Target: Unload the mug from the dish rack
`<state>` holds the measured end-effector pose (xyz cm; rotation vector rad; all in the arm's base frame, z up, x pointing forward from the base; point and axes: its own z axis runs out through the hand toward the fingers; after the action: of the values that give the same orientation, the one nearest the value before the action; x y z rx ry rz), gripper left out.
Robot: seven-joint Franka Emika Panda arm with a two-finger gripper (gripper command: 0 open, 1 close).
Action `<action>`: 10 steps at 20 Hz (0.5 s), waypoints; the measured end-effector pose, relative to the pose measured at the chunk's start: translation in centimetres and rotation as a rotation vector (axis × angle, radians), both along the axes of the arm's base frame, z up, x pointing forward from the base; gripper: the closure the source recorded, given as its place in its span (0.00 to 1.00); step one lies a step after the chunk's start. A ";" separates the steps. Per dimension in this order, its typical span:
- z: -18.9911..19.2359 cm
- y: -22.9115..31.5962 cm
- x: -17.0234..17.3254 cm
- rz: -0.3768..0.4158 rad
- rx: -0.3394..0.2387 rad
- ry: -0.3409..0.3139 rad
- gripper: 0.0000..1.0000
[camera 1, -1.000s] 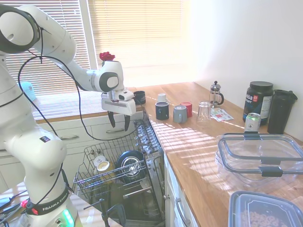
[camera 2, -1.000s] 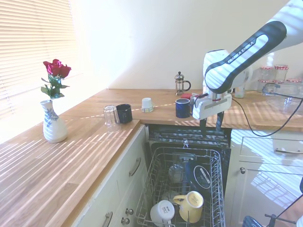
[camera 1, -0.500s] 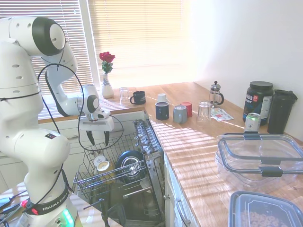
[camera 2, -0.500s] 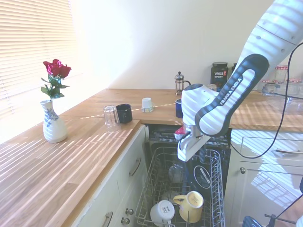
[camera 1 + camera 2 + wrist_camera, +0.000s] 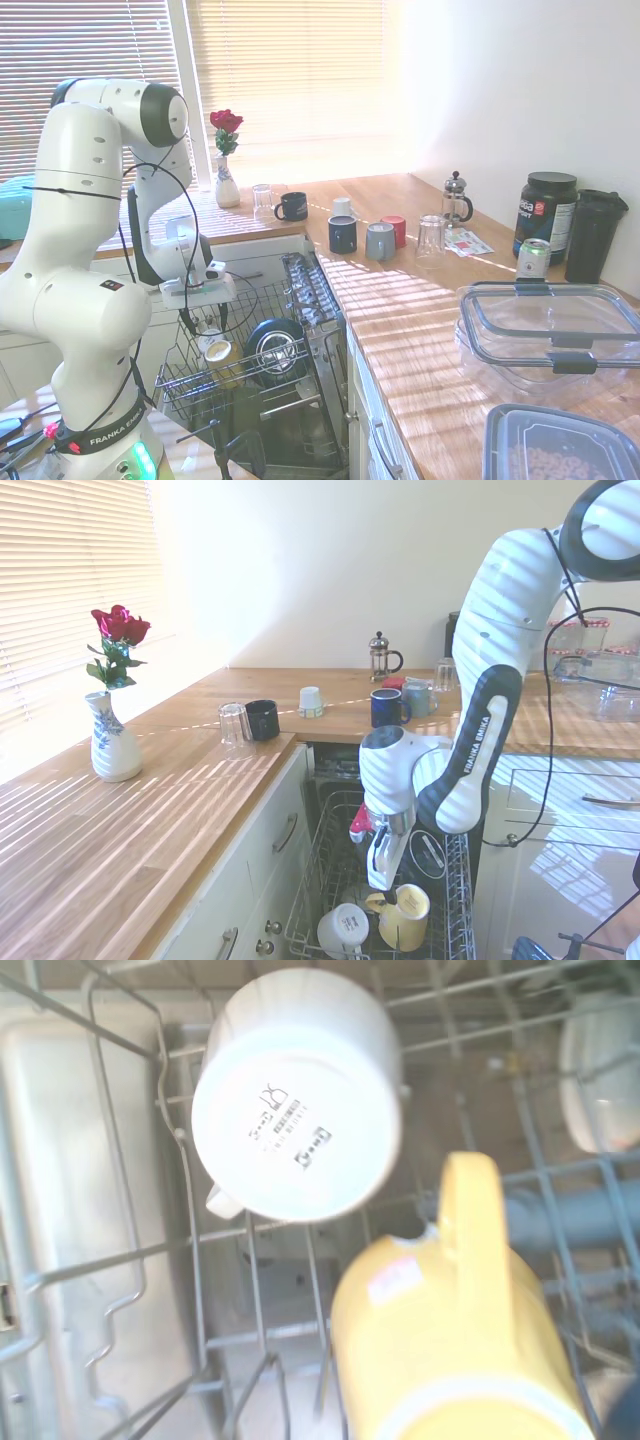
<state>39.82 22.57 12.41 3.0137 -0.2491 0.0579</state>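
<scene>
First exterior view: the dish rack (image 5: 262,368) is pulled out below the counter edge (image 5: 345,290), wire walls on every side and open above. The arm bends down over its far left corner, and the gripper (image 5: 203,322) points down with fingers apart, holding nothing, above the mug (image 5: 219,353).

Second exterior view: the mug (image 5: 405,916) stands upside down, tilted, at the rack's front, just beside a white mug (image 5: 343,927). The gripper (image 5: 383,877) hangs just above its handle.

Wrist view: the mug (image 5: 455,1340) is close, the white mug (image 5: 296,1090) showing its base beside it.
</scene>
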 end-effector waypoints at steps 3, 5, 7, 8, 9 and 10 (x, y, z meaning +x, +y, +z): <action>-2.9 -0.1 1.0 0.041 0.007 0.026 0.00; -4.2 -0.3 1.5 0.077 0.014 0.031 0.00; -5.2 -0.4 1.9 0.112 0.012 0.036 0.00; -5.6 -0.4 2.0 0.129 0.009 0.038 0.00; -6.1 -0.3 2.2 0.142 0.007 0.040 0.00; -6.4 -0.2 2.4 0.152 0.005 0.040 1.00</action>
<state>42.17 22.33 5.98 3.0292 -0.0160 0.0100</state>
